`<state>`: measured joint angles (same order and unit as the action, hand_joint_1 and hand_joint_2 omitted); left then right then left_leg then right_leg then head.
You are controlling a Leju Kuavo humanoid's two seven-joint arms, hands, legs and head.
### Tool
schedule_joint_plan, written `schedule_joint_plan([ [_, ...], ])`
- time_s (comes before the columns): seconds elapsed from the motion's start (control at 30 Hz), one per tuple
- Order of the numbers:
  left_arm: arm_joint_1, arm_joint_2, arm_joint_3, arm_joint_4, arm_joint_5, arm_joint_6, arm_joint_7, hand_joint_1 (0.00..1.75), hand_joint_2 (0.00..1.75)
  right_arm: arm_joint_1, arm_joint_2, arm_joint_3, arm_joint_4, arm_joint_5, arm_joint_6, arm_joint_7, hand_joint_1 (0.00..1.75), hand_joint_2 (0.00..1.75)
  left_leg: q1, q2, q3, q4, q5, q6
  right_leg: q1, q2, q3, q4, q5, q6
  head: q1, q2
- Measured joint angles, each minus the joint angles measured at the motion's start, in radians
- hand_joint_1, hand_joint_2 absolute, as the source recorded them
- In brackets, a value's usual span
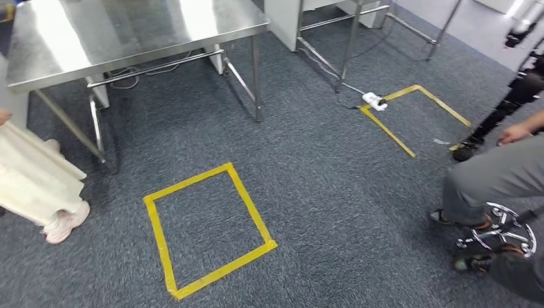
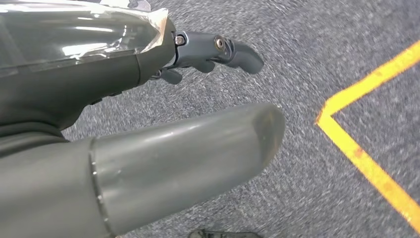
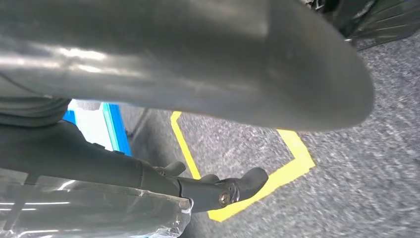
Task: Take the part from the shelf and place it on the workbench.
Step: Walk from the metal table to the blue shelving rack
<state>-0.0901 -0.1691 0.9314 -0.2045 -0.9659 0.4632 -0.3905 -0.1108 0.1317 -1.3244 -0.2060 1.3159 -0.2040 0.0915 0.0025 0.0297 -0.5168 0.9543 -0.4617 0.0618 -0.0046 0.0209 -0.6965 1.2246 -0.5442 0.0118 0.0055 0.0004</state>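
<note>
Hanging over grey carpet, the left robot hand [image 2: 198,124] and right robot hand [image 3: 208,124] show spread fingers, holding nothing. No part visible, so I can't place it. Risk: clipping the steel bench [image 1: 128,32] or nearby person [image 1: 494,179] while walking.

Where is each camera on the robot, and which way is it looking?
Head view: high on the robot, looking forward and down at the steel table, carpet and yellow tape square; none of the robot's body shows.
Left wrist view: behind the left hand, looking down at carpet.
Right wrist view: behind the right hand, looking down at carpet.
Shared: all views show grey carpet with yellow tape.
</note>
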Motion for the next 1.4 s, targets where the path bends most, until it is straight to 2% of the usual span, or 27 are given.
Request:
schedule_joint_plan([
  [0.03,0.002,0.0,0.0,0.0,0.0,-0.001,0.0,0.0,0.0,0.001,-0.001,0.0,0.0,0.0,0.0,0.0,0.0,0.0,-0.001,0.015,-0.003,0.0,0.001,-0.001,-0.004,-0.006,-0.013,0.04,-0.015,0.006,0.0,0.0],
  [0.07,0.002,-0.001,0.0,0.0,-0.001,-0.001,0.0,0.0,0.0,0.003,-0.002,0.0,0.0,0.0,0.0,0.0,0.0,0.0,0.0,0.029,-0.004,0.001,0.002,-0.004,-0.009,-0.011,-0.004,0.04,-0.014,0.016,0.0,0.0],
  [0.1,0.002,-0.001,0.0,0.0,-0.002,-0.002,-0.001,0.0,0.0,0.005,-0.003,0.0,0.0,0.001,-0.001,0.0,0.0,0.0,0.001,0.042,-0.005,0.002,0.001,-0.007,-0.015,-0.019,0.027,-0.003,0.001,0.028,0.001,0.0],
  [0.17,0.002,-0.002,0.0,0.0,-0.003,-0.002,-0.002,0.0,0.0,0.004,-0.004,0.0,0.0,0.001,-0.002,0.0,0.0,0.0,0.001,0.066,-0.006,0.01,-0.003,-0.017,-0.022,-0.057,0.12,-0.15,0.043,0.047,0.001,0.0],
  [0.23,0.0,-0.001,0.0,-0.001,-0.004,-0.002,-0.003,0.0,0.0,0.002,-0.003,0.0,0.0,0.002,-0.003,-0.001,0.0,0.0,0.0,0.085,-0.006,0.022,-0.011,-0.032,-0.02,-0.084,0.166,-0.235,0.066,0.042,0.0,0.0],
  [0.3,-0.003,-0.002,0.0,-0.001,-0.006,-0.002,-0.004,0.0,0.0,0.003,-0.003,0.0,0.0,0.002,-0.003,-0.001,0.0,0.0,0.0,0.101,-0.002,0.026,-0.016,-0.045,-0.013,-0.072,0.161,-0.24,0.069,0.024,-0.001,0.0],
  [0.33,-0.005,-0.002,0.0,-0.001,-0.006,-0.002,-0.004,0.0,0.0,0.004,-0.003,0.0,0.0,0.002,-0.003,-0.001,0.0,0.0,0.003,0.098,-0.001,0.028,-0.019,-0.051,-0.017,-0.062,0.16,-0.239,0.071,0.016,-0.001,0.0],
  [0.4,-0.007,-0.002,0.0,-0.001,-0.007,-0.002,-0.004,0.0,0.0,0.004,-0.004,0.0,0.0,0.002,-0.003,-0.001,0.0,0.0,0.011,0.05,-0.016,0.067,-0.057,-0.063,-0.025,-0.043,0.16,-0.241,0.079,0.0,-0.003,0.0],
  [0.47,-0.004,-0.002,0.0,-0.001,-0.007,-0.002,-0.004,0.0,0.0,0.002,-0.003,0.0,0.0,0.002,-0.003,-0.001,0.0,0.0,0.015,-0.01,-0.064,0.181,-0.135,-0.069,-0.023,-0.021,0.153,-0.24,0.087,-0.014,-0.005,0.0],
  [0.53,0.0,-0.001,0.0,-0.001,-0.007,-0.002,-0.004,0.0,0.0,0.003,-0.003,0.0,0.0,0.002,-0.003,-0.001,0.0,0.0,0.015,-0.027,-0.115,0.295,-0.184,-0.068,-0.017,0.005,0.146,-0.24,0.093,-0.02,-0.006,0.0],
  [0.57,0.001,-0.001,0.0,-0.001,-0.007,-0.002,-0.004,0.0,0.0,0.004,-0.003,0.0,0.0,0.002,-0.003,-0.001,0.0,0.0,0.015,-0.029,-0.12,0.308,-0.178,-0.066,-0.015,0.019,0.144,-0.239,0.094,-0.02,-0.006,0.0],
  [0.6,0.002,-0.001,0.0,-0.001,-0.007,-0.002,-0.004,0.0,0.0,0.005,-0.003,0.0,0.0,0.002,-0.003,-0.001,0.0,0.0,0.015,-0.031,-0.107,0.282,-0.153,-0.062,-0.013,0.033,0.143,-0.238,0.095,-0.02,-0.006,0.0],
  [0.63,0.002,-0.001,0.0,-0.001,-0.006,-0.002,-0.004,0.0,0.0,0.006,-0.003,0.0,0.0,0.002,-0.003,-0.001,0.0,0.0,0.015,-0.04,-0.078,0.222,-0.115,-0.057,-0.012,0.048,0.144,-0.237,0.097,-0.018,-0.006,0.0],
  [0.7,0.002,0.001,0.0,-0.001,-0.007,-0.002,-0.004,0.0,0.0,0.005,-0.001,0.0,0.0,0.002,-0.003,-0.001,0.0,0.0,0.016,-0.085,-0.014,0.093,-0.057,-0.045,-0.01,0.074,0.142,-0.236,0.1,-0.011,-0.005,0.0],
  [0.77,0.002,0.003,0.0,-0.001,-0.007,-0.002,-0.004,0.0,0.0,0.003,0.001,0.0,0.001,0.002,-0.003,-0.001,0.0,0.0,0.012,-0.109,0.009,0.041,-0.044,-0.037,-0.011,0.094,0.134,-0.236,0.107,0.0,-0.007,0.0],
  [0.83,0.0,0.003,0.0,-0.001,-0.007,-0.002,-0.004,0.0,0.0,0.005,0.001,-0.001,0.001,0.002,-0.002,-0.001,0.0,0.0,0.008,-0.087,0.01,0.031,-0.036,-0.029,-0.011,0.108,0.124,-0.237,0.115,0.012,-0.009,0.0],
  [0.9,-0.002,0.002,0.0,-0.001,-0.007,-0.001,-0.004,0.0,0.0,0.007,0.001,-0.001,0.001,0.002,-0.002,-0.001,0.0,0.0,0.009,-0.061,0.014,0.011,-0.02,-0.015,-0.008,0.068,0.101,-0.208,0.102,0.013,-0.006,0.0],
  [0.97,0.0,0.001,0.0,-0.001,-0.007,0.0,-0.004,0.0,0.0,0.005,0.001,-0.001,0.001,0.002,-0.001,0.0,0.0,0.0,0.007,-0.031,0.014,-0.001,-0.011,-0.006,-0.008,0.009,0.048,-0.106,0.05,0.004,0.0,0.0],
  [1.03,0.003,0.001,0.0,-0.001,-0.007,0.0,-0.004,0.0,0.0,0.004,0.001,-0.001,0.001,0.002,-0.001,0.0,0.0,0.0,0.004,0.001,0.009,-0.001,-0.009,-0.005,-0.012,-0.007,-0.009,0.021,-0.003,0.005,0.002,0.0],
  [1.07,0.003,0.0,0.0,-0.001,-0.007,0.0,-0.004,0.0,0.0,0.005,0.0,-0.001,0.001,0.002,-0.001,0.0,0.0,0.0,0.003,0.018,0.008,-0.001,-0.009,-0.006,-0.014,-0.01,-0.017,0.049,-0.011,0.012,0.003,0.0],
  [1.1,0.003,0.0,0.0,-0.001,-0.007,0.0,-0.004,0.0,0.0,0.007,0.0,-0.001,0.001,0.002,-0.001,0.0,0.0,0.0,0.003,0.032,0.007,-0.001,-0.009,-0.007,-0.016,-0.013,-0.005,0.041,-0.005,0.021,0.003,0.0],
  [1.17,0.003,-0.002,0.0,-0.001,-0.007,0.0,-0.004,0.0,0.0,0.008,-0.002,-0.001,0.001,0.002,-0.001,0.0,0.0,0.0,0.004,0.059,0.009,0.003,-0.01,-0.014,-0.021,-0.043,0.08,-0.092,0.037,0.041,0.007,0.0],
  [1.2,0.002,-0.002,0.0,-0.001,-0.007,0.0,-0.004,0.0,0.0,0.006,-0.003,-0.001,0.001,0.002,-0.001,0.0,0.0,0.0,0.002,0.07,0.009,0.007,-0.014,-0.02,-0.02,-0.067,0.123,-0.163,0.055,0.044,0.011,0.0],
  [1.23,0.002,-0.002,0.0,-0.001,-0.007,0.0,-0.004,0.0,0.0,0.005,-0.003,-0.001,0.001,0.002,0.0,0.0,0.0,0.0,0.0,0.08,0.009,0.011,-0.017,-0.027,-0.018,-0.084,0.155,-0.218,0.069,0.041,0.014,0.0],
  [1.27,0.001,-0.002,0.0,-0.001,-0.007,0.0,-0.005,0.0,0.0,0.004,-0.003,-0.001,0.001,0.002,0.0,0.0,0.0,0.0,-0.002,0.088,0.01,0.015,-0.02,-0.033,-0.014,-0.093,0.167,-0.241,0.074,0.034,0.015,0.0],
  [1.33,-0.002,-0.002,0.0,-0.001,-0.007,0.001,-0.007,0.0,0.0,0.006,-0.003,-0.001,0.001,0.002,0.002,0.0,0.0,0.0,-0.002,0.105,0.013,0.018,-0.023,-0.044,-0.01,-0.074,0.16,-0.245,0.077,0.017,0.013,0.0],
  [1.4,-0.005,-0.002,0.0,-0.001,-0.007,0.001,-0.009,0.0,0.0,0.007,-0.003,-0.001,0.001,0.002,0.002,0.0,0.0,0.0,0.006,0.089,0.009,0.032,-0.039,-0.055,-0.017,-0.054,0.16,-0.247,0.083,0.002,0.011,0.0],
])
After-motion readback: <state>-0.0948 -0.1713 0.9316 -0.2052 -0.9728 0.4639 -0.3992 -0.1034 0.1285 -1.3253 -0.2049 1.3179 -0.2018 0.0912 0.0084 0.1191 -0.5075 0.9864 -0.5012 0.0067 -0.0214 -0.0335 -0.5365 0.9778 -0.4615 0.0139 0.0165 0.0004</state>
